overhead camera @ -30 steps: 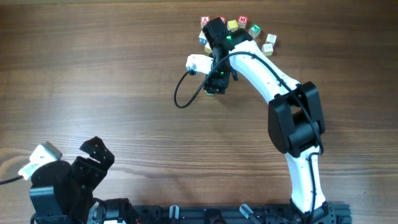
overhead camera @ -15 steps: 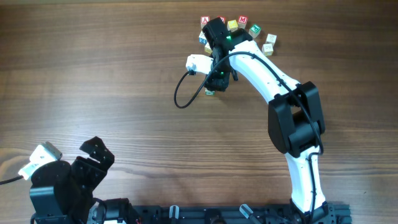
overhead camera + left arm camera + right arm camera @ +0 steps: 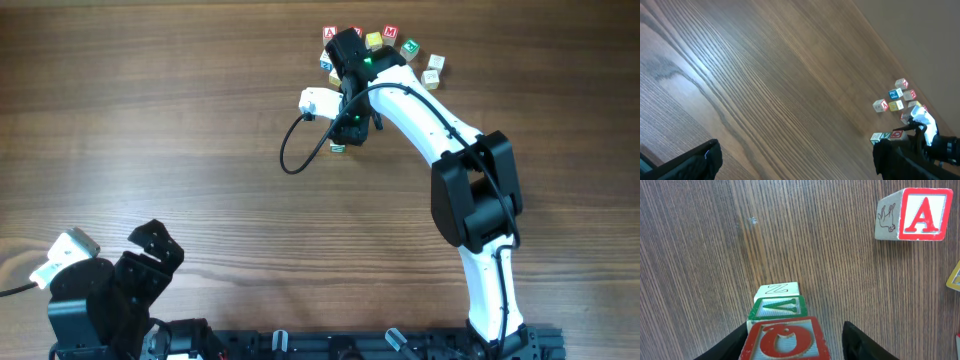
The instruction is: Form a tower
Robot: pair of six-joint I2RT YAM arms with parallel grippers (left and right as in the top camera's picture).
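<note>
The right gripper (image 3: 795,326) stands directly over the tower (image 3: 777,307), with the jaws straddling the column from above. The tower consists of three cubes on the table (image 3: 150,120): the red O cube (image 3: 785,340) on top, a green-printed cube (image 3: 776,307) under it, and an N cube (image 3: 776,289) at the bottom. The column leans slightly out of line, so each lower cube shows a little further ahead of the jaws. The red O cube lies between the two dark fingers (image 3: 865,340), at a moderate jaw width. One finger meets the cube's edge in the wrist view. A strip of table shows between the cube and the other finger. Whether the pads press on the cube cannot be told. A loose red A cube (image 3: 914,214) lies on the table well ahead of the jaws and off to one side, apart from the tower. In the overhead view only a small part of the tower shows below the gripper body. A cluster of loose cubes (image 3: 385,42) lies just beyond the gripper. The left gripper (image 3: 796,150) is parked well apart from the tower. Its jaws are spread wide with only bare table between them.
</note>
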